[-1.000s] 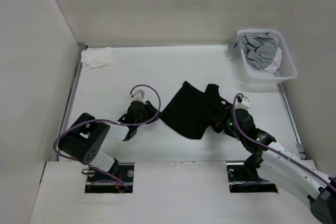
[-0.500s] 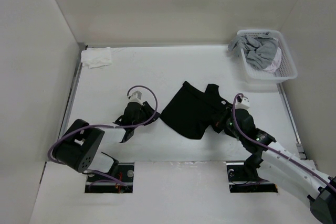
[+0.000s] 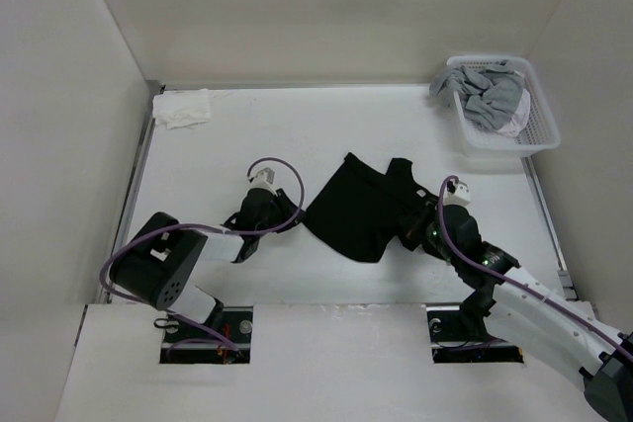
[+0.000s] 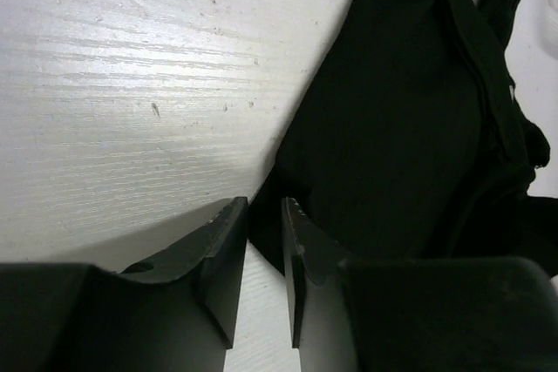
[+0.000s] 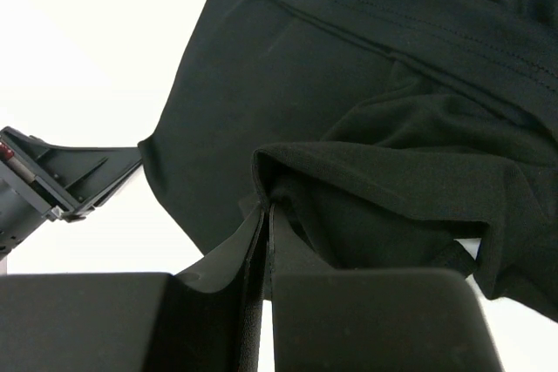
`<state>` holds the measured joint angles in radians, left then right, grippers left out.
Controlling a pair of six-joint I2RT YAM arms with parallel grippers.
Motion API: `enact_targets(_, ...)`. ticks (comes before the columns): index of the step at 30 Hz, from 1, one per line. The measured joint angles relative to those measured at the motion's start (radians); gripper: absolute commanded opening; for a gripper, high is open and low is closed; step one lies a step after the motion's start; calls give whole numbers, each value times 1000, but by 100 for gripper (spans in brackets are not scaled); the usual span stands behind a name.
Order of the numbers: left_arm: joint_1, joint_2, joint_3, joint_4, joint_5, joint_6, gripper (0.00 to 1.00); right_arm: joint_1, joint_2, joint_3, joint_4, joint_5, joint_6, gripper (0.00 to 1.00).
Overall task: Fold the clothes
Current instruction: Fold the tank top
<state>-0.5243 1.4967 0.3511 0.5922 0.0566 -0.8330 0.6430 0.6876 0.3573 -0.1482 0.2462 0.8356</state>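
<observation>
Plain black clothes (image 3: 358, 207) — white table (image 3: 297, 135)

Clothes (image 3: 358, 210) on table (image 3: 297, 135) (basket (image 3: 499, 157) behind).

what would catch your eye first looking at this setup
A crumpled black shirt lies mid-table, dark against the white table. The right gripper pinches a fold at its right side, while the left gripper sits at its left corner, jaws slightly apart. A basket of grey clothes stands far right.

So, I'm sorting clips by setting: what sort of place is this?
Probably a robot-lab test cell, not a home: a white table boxed in by plain white walls, one crumpled black fabric garment on it, and a white plastic basket of grey clothes at the far right corner.
</observation>
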Motion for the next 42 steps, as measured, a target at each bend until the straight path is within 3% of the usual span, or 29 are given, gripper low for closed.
enact_targets(9,-13,25,18,-8,-5,9,1,0,-9,-1,4,-10,0,6)
enact_targets(15,-8,-48,16,-107,-28,15,0,0,-11,-13,21,-23,-1,5)
enact_targets(18,12,-215,15,-250,-44,16,0,0,-28,-13,20,-26,-1,3)
enact_targets(24,76,-706,110,-562,-107,34,0,23,-119,38,-70,-10,-5,0)
enact_targets(30,113,-970,376,-798,-200,70,0,158,-216,311,-259,78,-48,0)
enact_targets(37,125,-1030,695,-924,-261,96,0,405,-216,760,-354,246,-128,0)
enact_targets(42,150,-1051,859,-1003,-268,98,0,624,-208,946,-357,356,-171,0)
